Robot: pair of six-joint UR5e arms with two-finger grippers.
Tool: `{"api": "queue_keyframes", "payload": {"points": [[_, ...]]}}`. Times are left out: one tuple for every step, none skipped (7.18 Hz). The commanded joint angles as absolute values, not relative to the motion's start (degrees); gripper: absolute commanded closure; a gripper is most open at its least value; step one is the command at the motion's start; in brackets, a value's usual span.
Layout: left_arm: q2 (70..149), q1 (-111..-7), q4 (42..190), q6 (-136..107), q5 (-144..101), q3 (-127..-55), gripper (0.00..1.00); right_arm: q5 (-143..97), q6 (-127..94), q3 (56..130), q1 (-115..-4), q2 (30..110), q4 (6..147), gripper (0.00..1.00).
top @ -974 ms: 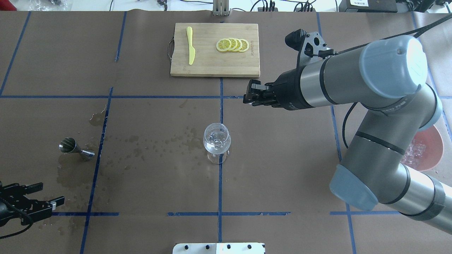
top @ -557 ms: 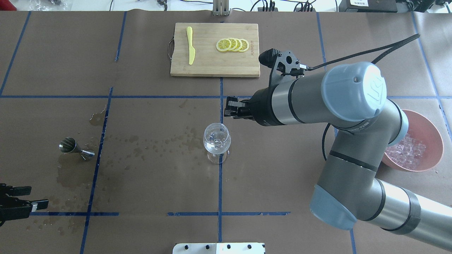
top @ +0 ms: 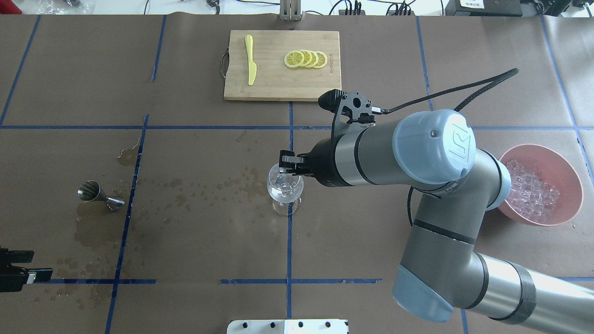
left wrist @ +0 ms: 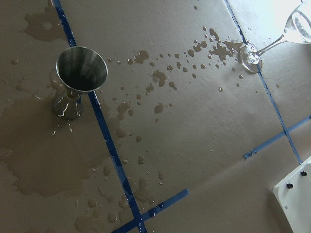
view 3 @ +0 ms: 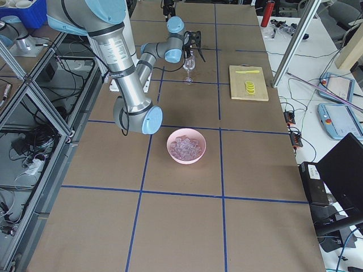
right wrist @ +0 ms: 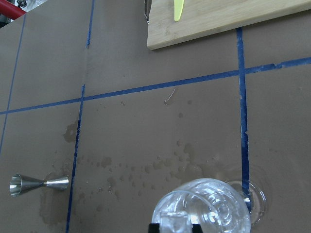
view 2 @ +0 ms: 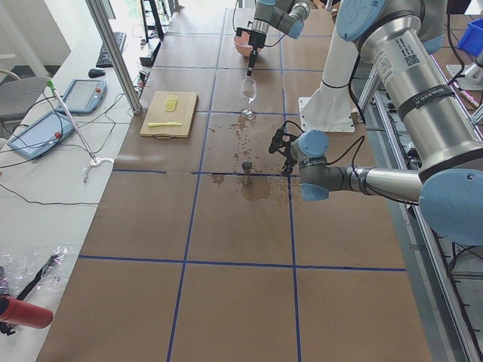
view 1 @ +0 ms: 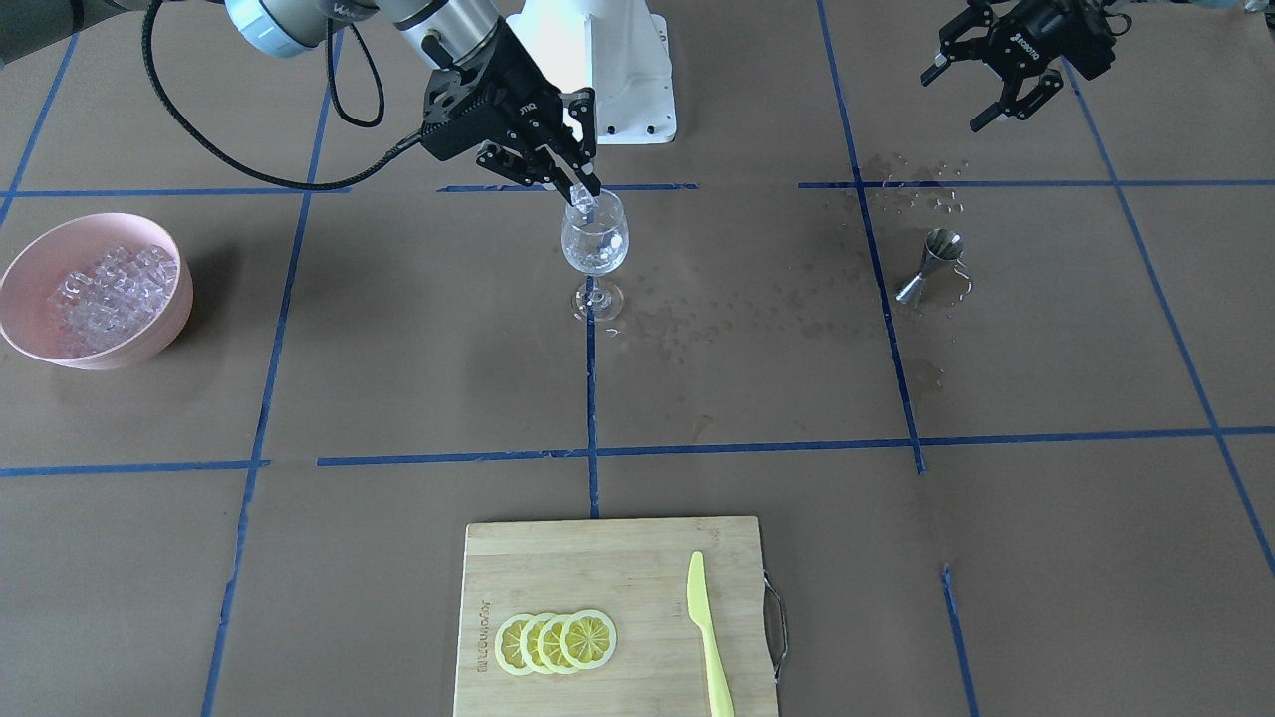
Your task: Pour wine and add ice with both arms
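Being pinched between the fingertips (right wrist: 154, 228) of the right gripper (view 1: 586, 196) is one ice cube (right wrist: 175, 222), so they're closed to just the cube's width. It's being held right over the rim of the wine glass (view 1: 595, 244) mid-table. The rest of the ice (top: 529, 192) is being held by the pink bowl (top: 571, 195) way off right. The left gripper (view 1: 958, 98) is being held spread wide, nothing in it, far left, robot-side of the upright jigger (view 1: 933, 261). Wine can't really be made out.

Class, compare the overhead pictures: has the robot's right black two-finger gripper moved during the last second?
Yes. The right gripper, pinching an ice cube, has travelled from near the bamboo cutting board down-left to above the clear stemmed wine glass.
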State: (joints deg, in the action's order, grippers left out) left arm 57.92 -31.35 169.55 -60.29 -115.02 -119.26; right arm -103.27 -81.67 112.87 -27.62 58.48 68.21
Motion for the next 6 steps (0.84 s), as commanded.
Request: {"api": "queue_keyframes", "payload": {"points": [[58.2,-33.0,169.5,-60.3,-117.2,-119.3,0.00,-103.2,-83.5,112.6,-27.5,58.3,68.2,0.64],[58.5,-33.0,169.5,-60.3,-117.9,-119.4,0.00,-103.2,-84.1,112.6,-27.4,58.2,68.2,0.10],[58.4,-34.8,168.9,-60.3,-122.4,-119.4,0.00,-102.7,-84.4,112.6,-27.4,58.1,68.2,0.01],[58.8,-37.0,168.4,-60.3,-124.9,-119.7,0.00,-102.6,-85.5,112.5,-27.5,57.4,68.3,0.01],[59.1,-37.3,167.3,-60.3,-126.7,-120.4,0.00,-102.6,-85.6,112.6,-27.5,57.4,68.2,0.01],[61.2,-39.0,162.6,-60.3,-128.0,-122.0,0.00,-102.6,-85.6,112.8,-27.5,57.4,68.2,0.01]]}}
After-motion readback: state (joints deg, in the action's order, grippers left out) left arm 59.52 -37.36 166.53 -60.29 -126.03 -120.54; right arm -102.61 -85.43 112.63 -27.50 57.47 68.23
